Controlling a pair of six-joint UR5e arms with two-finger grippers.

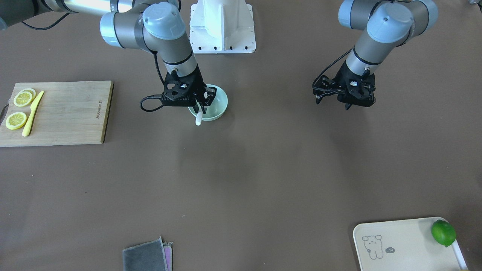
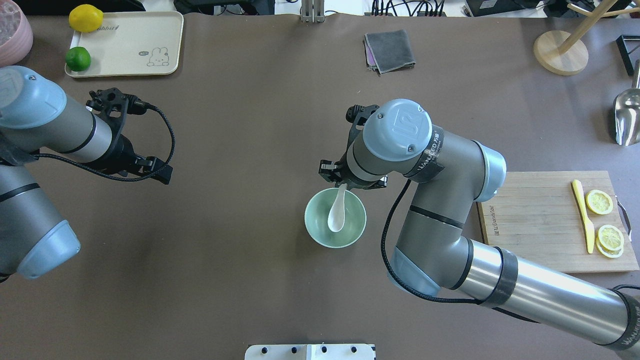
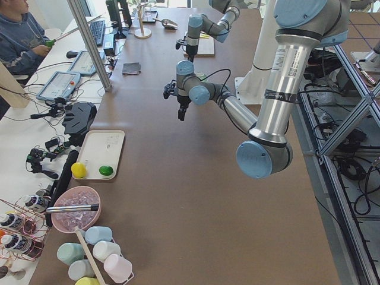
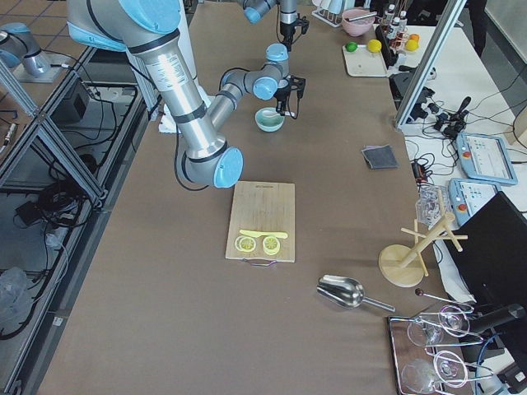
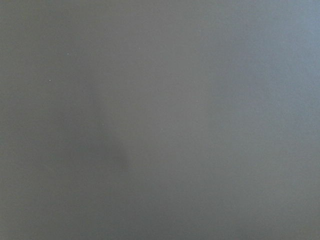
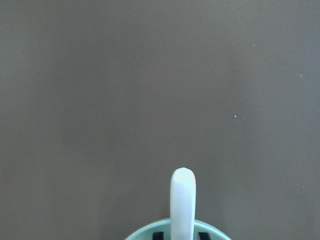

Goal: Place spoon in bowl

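Note:
The pale mint-green bowl [image 2: 350, 235] stands mid-table and also shows in the front view [image 1: 222, 107]. The white spoon [image 2: 336, 216] lies with its scoop inside the bowl. Its handle rises over the far rim, and the handle tip shows in the front view [image 1: 198, 121] and the right wrist view [image 6: 183, 200]. My right gripper [image 1: 202, 108] hangs over the bowl's rim, its fingers close on either side of the handle, opening to release the spoon. My left gripper [image 1: 333, 104] hovers open and empty above bare table, far from the bowl.
A wooden cutting board [image 2: 540, 220] holds a yellow knife [image 2: 583, 215] and lemon slices [image 2: 599, 201]. A cream tray [image 2: 140, 40] carries a lime [image 2: 78, 58] and a lemon [image 2: 85, 18]. A grey cloth [image 2: 390, 50] lies at the far edge.

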